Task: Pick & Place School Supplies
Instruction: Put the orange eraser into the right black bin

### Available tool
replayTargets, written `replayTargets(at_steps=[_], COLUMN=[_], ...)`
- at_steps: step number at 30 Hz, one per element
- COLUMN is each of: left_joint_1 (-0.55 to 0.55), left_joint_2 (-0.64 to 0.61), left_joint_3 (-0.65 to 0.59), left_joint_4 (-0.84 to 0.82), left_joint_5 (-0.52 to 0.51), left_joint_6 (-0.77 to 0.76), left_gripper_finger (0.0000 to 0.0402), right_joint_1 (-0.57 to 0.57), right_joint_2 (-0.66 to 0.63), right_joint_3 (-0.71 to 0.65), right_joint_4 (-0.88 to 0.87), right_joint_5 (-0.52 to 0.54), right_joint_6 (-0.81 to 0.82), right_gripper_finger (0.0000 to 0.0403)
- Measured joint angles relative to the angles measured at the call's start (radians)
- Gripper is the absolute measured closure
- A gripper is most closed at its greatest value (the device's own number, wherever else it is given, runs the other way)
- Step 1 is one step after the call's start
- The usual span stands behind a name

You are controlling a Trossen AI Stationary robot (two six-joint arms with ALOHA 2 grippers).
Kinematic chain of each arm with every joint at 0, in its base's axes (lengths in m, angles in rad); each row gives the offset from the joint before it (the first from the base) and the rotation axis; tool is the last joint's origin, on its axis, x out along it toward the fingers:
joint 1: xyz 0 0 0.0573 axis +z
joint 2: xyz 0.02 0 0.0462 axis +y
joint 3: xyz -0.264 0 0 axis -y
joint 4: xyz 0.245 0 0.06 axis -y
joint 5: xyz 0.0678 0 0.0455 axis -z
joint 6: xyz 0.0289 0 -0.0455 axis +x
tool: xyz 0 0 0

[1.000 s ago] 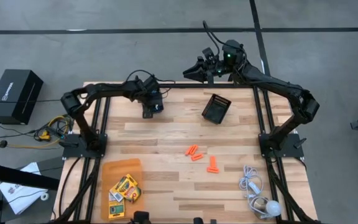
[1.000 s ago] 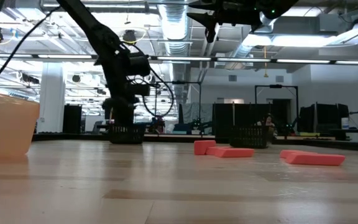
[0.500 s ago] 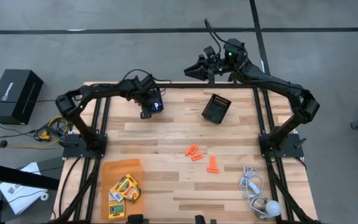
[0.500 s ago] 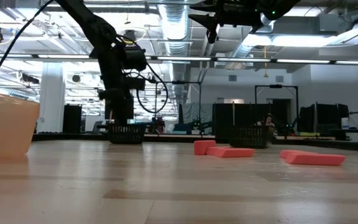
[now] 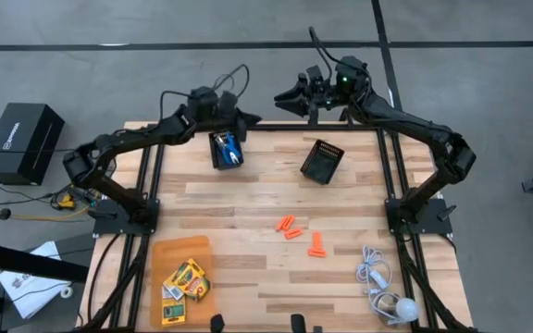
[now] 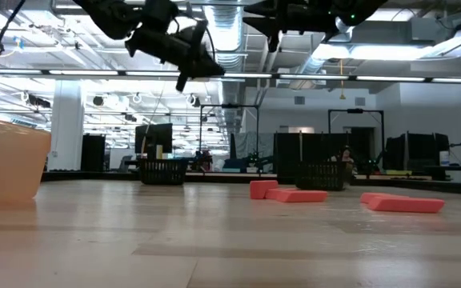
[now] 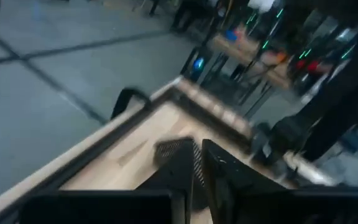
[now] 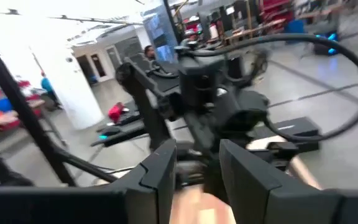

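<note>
A blue-handled scissors-like tool [image 5: 229,148] lies inside the left black mesh bin [image 5: 218,155] near the table's far edge. Two crayon boxes [image 5: 184,280] lie in an orange tray [image 5: 169,250] at the near left. Several stubby orange pieces [image 5: 288,225] lie on the table's middle and also show in the low view [image 6: 288,193]. My left gripper [image 5: 251,118] is raised over the far edge, beside the left bin. It points toward the table's right, shut and empty [image 7: 199,148]. My right gripper [image 5: 280,100] hangs high beyond the far edge, open and empty [image 8: 197,155].
A second black mesh bin [image 5: 322,160] stands at the far middle. A white cord with a round bulb [image 5: 384,289] lies at the near right corner. The dark frame rails [image 5: 151,176] run along both sides of the table.
My left gripper has risen from over the left bin and gone toward the far edge. It has tipped from pointing down to about level, pointing toward the table's right. The bin, covered before, now shows the blue-handled tool lying inside it.
</note>
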State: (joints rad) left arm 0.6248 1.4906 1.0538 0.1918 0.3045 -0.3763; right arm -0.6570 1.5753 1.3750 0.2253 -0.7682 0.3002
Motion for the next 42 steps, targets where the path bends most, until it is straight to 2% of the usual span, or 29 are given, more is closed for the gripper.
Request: replayTargets(at_steps=[4,8,11,16,22,26,29,35,42], left_joint_1=[-0.016,-0.048,-0.093,-0.239,-0.415,-0.5,-0.537,-0.58,-0.601], left_joint_2=[0.001,0.002,0.002,0.013,0.074,0.135,0.179,0.246,0.253], left_joint_3=[0.0,0.0,0.0,-0.001,-0.002,-0.002,-0.002,-0.003,-0.003], left_joint_4=[0.031,0.032,0.033,0.014,-0.002,-0.011,-0.012,-0.016,-0.01], left_joint_5=[0.006,-0.007,-0.009,-0.042,-0.173,-0.271,-0.281,-0.221,-0.238], left_joint_6=[-0.074,-0.148,-0.223,-0.231,-0.311,-0.338,-0.339,-0.337,-0.282], left_gripper_finger=[0.0365,0.0366,0.037,0.0365,0.0303,0.0253,0.0232,0.0237,0.0253], right_joint_1=[0.001,0.002,0.002,0.008,0.031,0.059,0.085,0.158,0.249], right_joint_2=[0.0,0.0,0.0,0.0,0.0,-0.004,-0.006,-0.007,-0.009], right_joint_3=[0.0,0.0,0.0,0.0,0.0,0.0,0.008,0.086,0.226], right_joint_4=[0.006,0.018,-0.043,-0.234,-0.353,-0.359,-0.352,-0.347,-0.36], right_joint_5=[0.036,0.036,0.036,0.015,-0.082,-0.095,-0.095,-0.045,-0.014], right_joint_6=[-0.073,-0.071,-0.067,-0.146,-0.175,-0.162,-0.126,-0.109,-0.098], right_gripper_finger=[0.0287,0.0287,0.0287,0.0287,0.0287,0.0287,0.0287,0.0287,0.0287])
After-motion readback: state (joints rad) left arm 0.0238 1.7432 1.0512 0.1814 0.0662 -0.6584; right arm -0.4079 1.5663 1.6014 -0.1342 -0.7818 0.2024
